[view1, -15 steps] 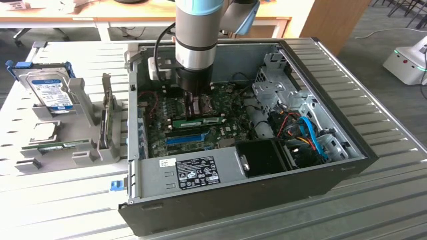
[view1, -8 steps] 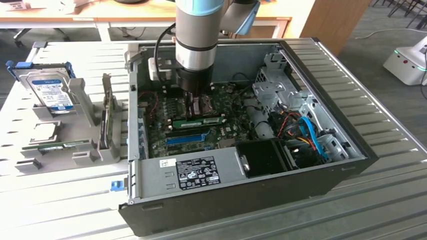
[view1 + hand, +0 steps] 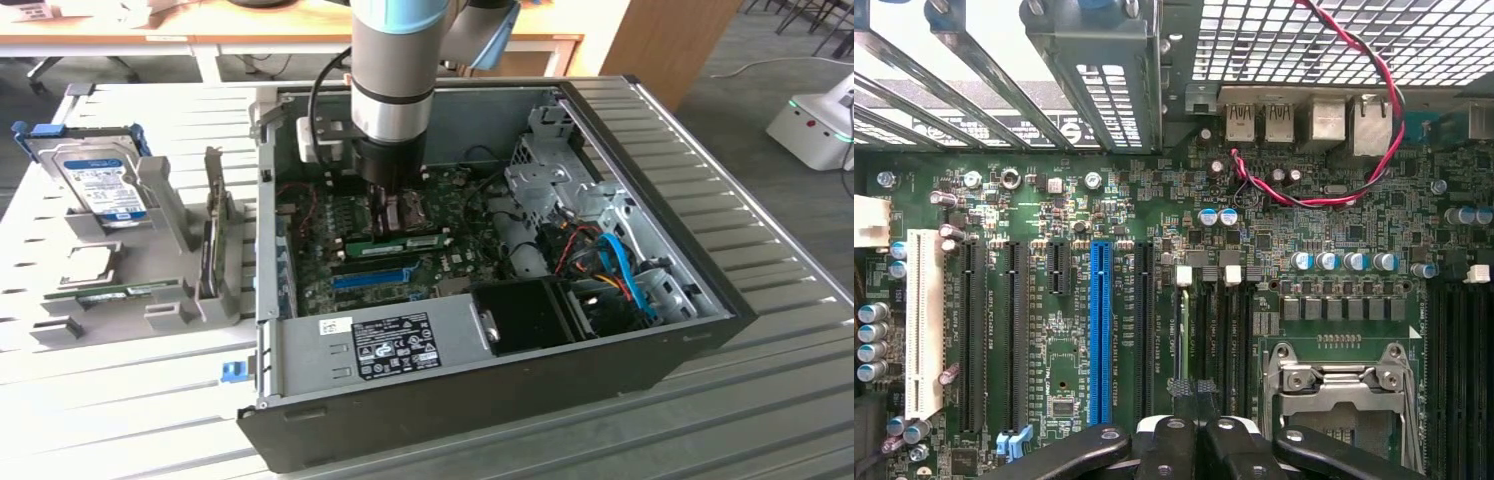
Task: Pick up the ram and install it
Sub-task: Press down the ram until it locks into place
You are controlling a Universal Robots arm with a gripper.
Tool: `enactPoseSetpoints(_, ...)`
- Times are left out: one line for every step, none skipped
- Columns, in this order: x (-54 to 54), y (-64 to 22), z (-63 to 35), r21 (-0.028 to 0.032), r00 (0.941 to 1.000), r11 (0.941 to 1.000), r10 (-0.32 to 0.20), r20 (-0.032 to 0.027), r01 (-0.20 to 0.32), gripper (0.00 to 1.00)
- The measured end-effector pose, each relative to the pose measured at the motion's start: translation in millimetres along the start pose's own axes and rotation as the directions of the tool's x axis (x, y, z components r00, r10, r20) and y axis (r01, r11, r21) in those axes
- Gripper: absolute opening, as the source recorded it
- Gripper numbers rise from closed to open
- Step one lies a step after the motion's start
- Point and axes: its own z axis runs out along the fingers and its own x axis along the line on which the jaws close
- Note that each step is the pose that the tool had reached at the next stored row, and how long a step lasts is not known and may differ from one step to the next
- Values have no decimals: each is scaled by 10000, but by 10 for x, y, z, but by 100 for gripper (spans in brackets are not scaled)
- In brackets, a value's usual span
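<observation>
While the gripper (image 3: 395, 205) stands low inside the open computer case (image 3: 694, 310), jaws fully closed over the memory slots (image 3: 1216, 330), one ram (image 3: 400, 243) lies seated on the motherboard (image 3: 1054, 200) just beside it. Whether anything is pinched, cannot tell; installation appears near complete.

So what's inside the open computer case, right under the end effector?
The end effector hangs inside the computer case over the green motherboard, above black memory slots beside the CPU socket. Its fingers hide whatever is directly beneath them.
</observation>
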Motion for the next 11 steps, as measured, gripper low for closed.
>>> enactPoseSetpoints(0,0,0,1,10000,10000,0,0,0,11)
enactPoseSetpoints(0,0,0,0,10000,10000,0,1,0,11)
enactPoseSetpoints(0,0,0,0,10000,10000,0,1,0,11)
enactPoseSetpoints(0,0,0,0,10000,10000,0,1,0,11)
enactPoseSetpoints(0,0,0,0,10000,10000,0,0,0,11)
enactPoseSetpoints(0,0,1,0,10000,10000,0,-2,0,11)
enactPoseSetpoints(0,0,1,-1,10000,10000,0,-2,0,11)
enactPoseSetpoints(0,0,2,0,10000,10000,0,-2,0,11)
enactPoseSetpoints(0,0,2,-1,10000,10000,0,-1,0,11)
enactPoseSetpoints(0,0,2,0,10000,10000,0,0,0,11)
enactPoseSetpoints(0,0,2,0,10000,10000,0,0,0,11)
